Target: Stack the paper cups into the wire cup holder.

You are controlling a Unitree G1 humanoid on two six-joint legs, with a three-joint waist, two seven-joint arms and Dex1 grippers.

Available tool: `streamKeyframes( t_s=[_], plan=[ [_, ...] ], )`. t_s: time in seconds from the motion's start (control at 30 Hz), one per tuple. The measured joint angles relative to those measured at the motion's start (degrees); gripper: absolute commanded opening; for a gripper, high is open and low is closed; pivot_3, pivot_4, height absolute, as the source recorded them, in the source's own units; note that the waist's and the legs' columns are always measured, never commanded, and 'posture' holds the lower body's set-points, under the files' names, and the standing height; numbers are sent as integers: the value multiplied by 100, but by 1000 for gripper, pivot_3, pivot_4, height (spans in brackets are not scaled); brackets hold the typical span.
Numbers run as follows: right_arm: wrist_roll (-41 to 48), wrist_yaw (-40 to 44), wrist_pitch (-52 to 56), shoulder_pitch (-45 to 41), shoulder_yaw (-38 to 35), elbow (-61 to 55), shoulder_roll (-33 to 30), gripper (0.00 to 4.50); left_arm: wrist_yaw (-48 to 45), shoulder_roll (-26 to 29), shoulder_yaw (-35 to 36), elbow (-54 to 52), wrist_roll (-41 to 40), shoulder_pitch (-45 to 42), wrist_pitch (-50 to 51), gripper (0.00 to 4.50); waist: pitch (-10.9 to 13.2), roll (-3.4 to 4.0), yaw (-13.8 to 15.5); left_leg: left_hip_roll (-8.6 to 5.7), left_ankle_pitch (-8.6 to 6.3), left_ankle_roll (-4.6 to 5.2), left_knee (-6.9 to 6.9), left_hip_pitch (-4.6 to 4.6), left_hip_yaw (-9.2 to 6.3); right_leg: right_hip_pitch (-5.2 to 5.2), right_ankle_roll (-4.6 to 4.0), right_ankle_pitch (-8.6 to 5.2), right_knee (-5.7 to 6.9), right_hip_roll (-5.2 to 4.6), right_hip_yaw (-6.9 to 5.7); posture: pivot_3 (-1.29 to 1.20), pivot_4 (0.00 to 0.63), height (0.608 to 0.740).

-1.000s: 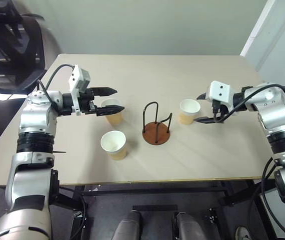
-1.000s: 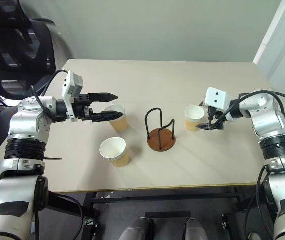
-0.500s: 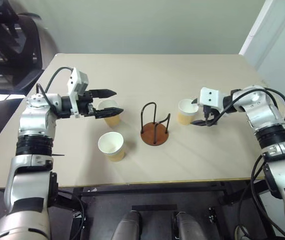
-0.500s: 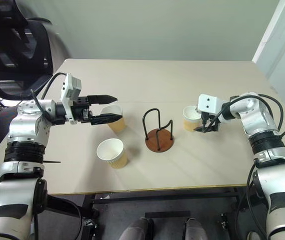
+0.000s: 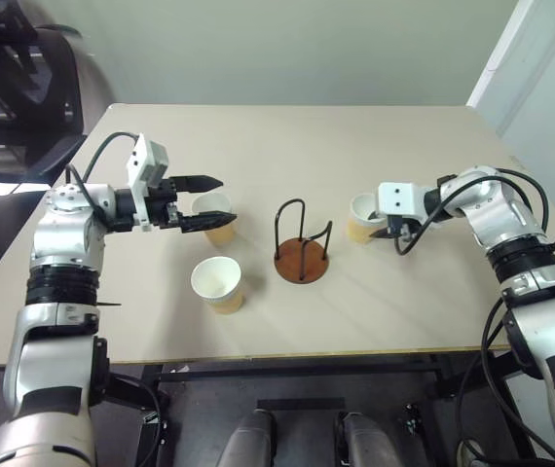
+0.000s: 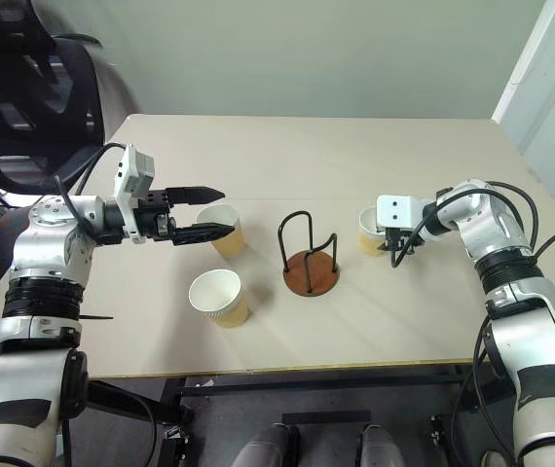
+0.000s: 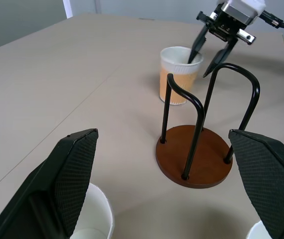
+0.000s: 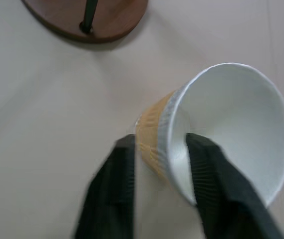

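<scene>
My right gripper (image 8: pixel 157 164) is closing on the wall of one paper cup (image 8: pixel 221 129), one finger inside the white rim and the other by the tan outside; the fingers are still partly open, not yet closed on that wall. This cup sits on the table (image 5: pixel 355 136) on my right, just beside the wire cup holder (image 5: pixel 302 245) but apart from it; from the wrist it appears tilted, though I cannot tell whether its base has left the tabletop.

My left gripper (image 5: pixel 211 199) hovers with its fingers spread wide, holding nothing; they point towards the middle of the table, one above the other, and a second paper cup (image 5: pixel 215 216) stands upright just beyond and beneath the tips. The lower fingertip does not touch its rim.

A third paper cup (image 5: pixel 219 282) stands upright nearer my body, in front of the second cup and to the left of the holder; it is apart from both.

The holder stands upright near the centre of the table, its reddish-brown disc flat on the surface and its black wire loops rising with no cup in them. A black office chair (image 5: pixel 19 88) stands off the table's far left corner.
</scene>
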Motion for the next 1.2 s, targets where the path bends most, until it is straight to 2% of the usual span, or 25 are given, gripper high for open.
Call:
streamKeyframes(
  t_s=[0.03, 0.07, 0.33, 0.53, 1.0, 1.2],
  plan=[
    [-25, 56, -15, -35, 8, 49, -2, 163, -11, 5, 0, 0, 0, 0, 0, 4500, 0, 0, 0, 0, 0, 0, 0, 0, 0, 0, 0, 0, 0, 0, 0, 0, 150, 740],
    [-39, 109, -30, -80, 14, 91, -8, 27, -27, 6, -2, 0, 1, 0, 1, 4500, 0, 0, -1, 0, 0, 0, -1, 0, 0, -1, -1, 0, 0, 0, -1, 0, 150, 740],
    [-73, 456, -95, -142, 13, 77, -109, 27, -108, 6, -46, 2, 13, -2, 1, 4500, 0, 1, 0, 2, -1, -2, -4, -1, -1, 0, -8, -4, 0, 0, -6, 0, 150, 740],
    [86, 825, 200, -196, -61, -394, -289, 27, -161, 5, -97, 60, 29, -20, -3, 4500, 0, 1, -6, 3, 0, -3, -7, 1, -2, -1, -12, -7, 1, 0, -8, 0, 150, 740],
    [1113, 1629, 2534, -719, -436, -2963, -453, 27, -242, -131, -268, 641, 208, -300, -256, 4500, 1, 1, -7, 5, 5, -1, -14, -5, -11, -4, -38, -23, 1, 2, -26, 0, 150, 740],
    [1371, 1660, 2995, -719, -429, -3427, -386, 27, -321, -208, -302, 876, 280, -467, -375, 4500, 1, 1, -6, 5, 13, -3, -13, -7, -17, -4, -38, -23, 3, 2, -32, 0, 150, 740]
  ],
)
